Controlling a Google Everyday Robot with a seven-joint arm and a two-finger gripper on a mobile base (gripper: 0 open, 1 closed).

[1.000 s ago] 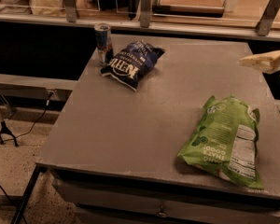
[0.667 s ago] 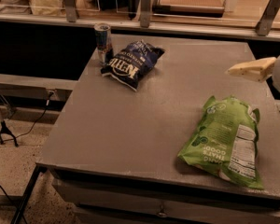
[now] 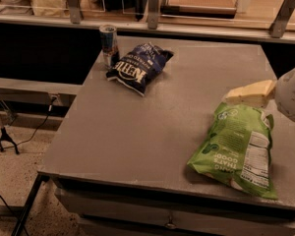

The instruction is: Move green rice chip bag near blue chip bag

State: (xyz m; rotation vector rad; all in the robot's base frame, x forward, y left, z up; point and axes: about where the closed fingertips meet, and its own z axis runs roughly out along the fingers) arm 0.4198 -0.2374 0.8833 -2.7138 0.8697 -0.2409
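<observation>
The green rice chip bag (image 3: 238, 147) lies flat near the table's front right, its white nutrition panel toward the right. The blue chip bag (image 3: 139, 67) with white "Kettle" lettering lies at the back left of the table. My gripper (image 3: 250, 93) comes in from the right edge, its pale fingers (image 3: 246, 96) hanging just above the far end of the green bag. The white arm (image 3: 292, 93) behind it fills the right edge.
A slim blue-and-silver can (image 3: 108, 44) stands just left of the blue bag. The grey table (image 3: 137, 132) has a drawer under its front edge. A counter with metal posts and containers (image 3: 152, 4) runs behind. Cables and a stand lie on the floor at left.
My gripper has moved left and down from the right edge, from well behind the green bag to just above its far end. Both bags lie where they were.
</observation>
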